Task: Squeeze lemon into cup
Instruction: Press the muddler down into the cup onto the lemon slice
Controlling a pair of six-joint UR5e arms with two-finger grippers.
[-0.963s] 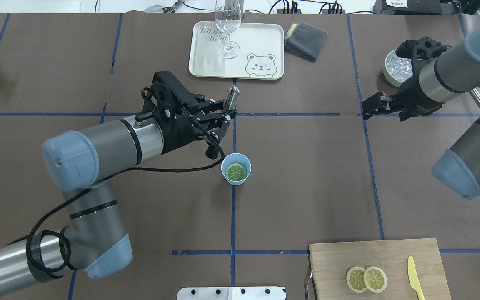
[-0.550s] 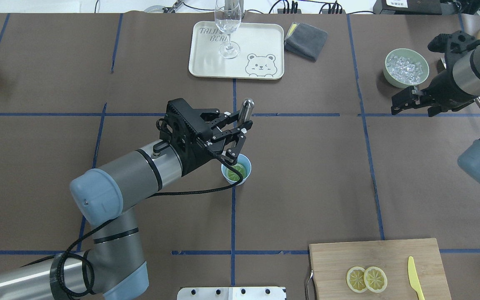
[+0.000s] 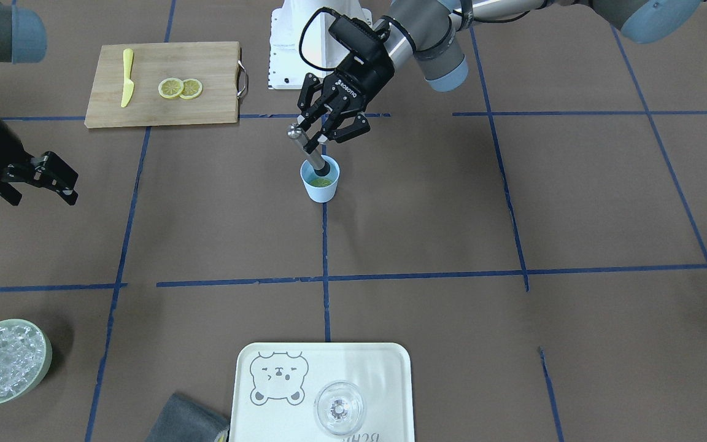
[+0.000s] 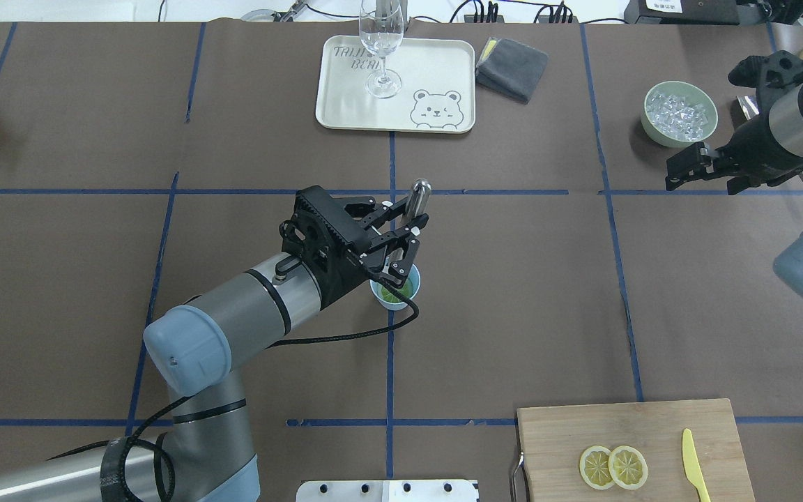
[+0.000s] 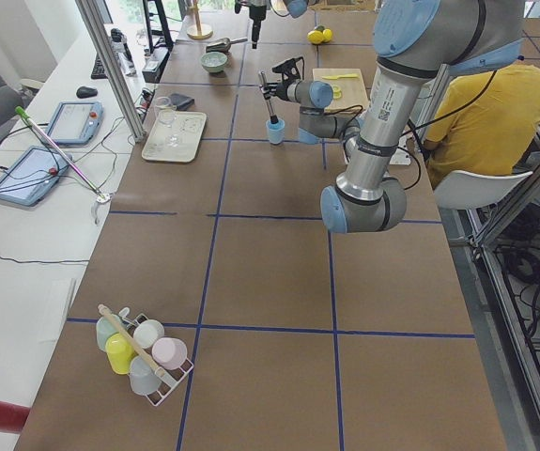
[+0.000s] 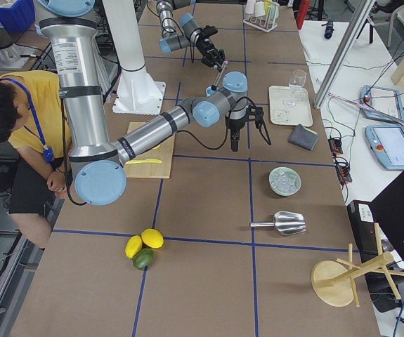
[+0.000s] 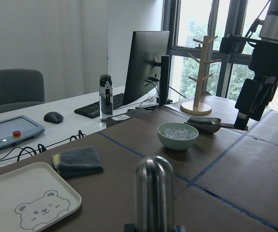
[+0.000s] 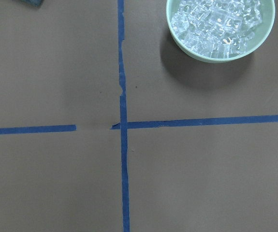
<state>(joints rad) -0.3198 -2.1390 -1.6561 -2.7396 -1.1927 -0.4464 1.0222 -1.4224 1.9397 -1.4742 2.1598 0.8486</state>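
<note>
The lemon [image 4: 390, 293] lies at the bottom of the cup [image 4: 416, 280], which stands upright near the middle of the surface [image 4: 513, 279], on a blue tape line. The left end effector [image 4: 401, 240] hangs directly over the cup. Its fingers are clamped on a metal muddler [image 4: 417, 195], so the lemon sits straight below the grip, down the tool's shaft.

The muddler's long axis is tilted. In the overhead view its rounded top leans toward the upper edge of the frame, while its lower end dips into the cup's mouth. The front-facing view shows the same slant, top at upper left and dark tip inside the rim. Whether the tip already bears on the lemon cannot be told, since the fingers and a cable hide most of the cup's inside.

The left arm is by far the nearer. The right end effector [image 4: 687, 167] is well apart at the right edge, fingers spread and holding nothing, just below the bowl [image 4: 647, 118] of ice.

A second ago the left end effector was up and to the left of the cup, and the lemon's cut face showed whole. It has since slid right and down the frame to cover the cup. The right arm has drawn back toward the right edge, uncovering the bowl.

I judge that the next move is a press down along the shaft.
</note>
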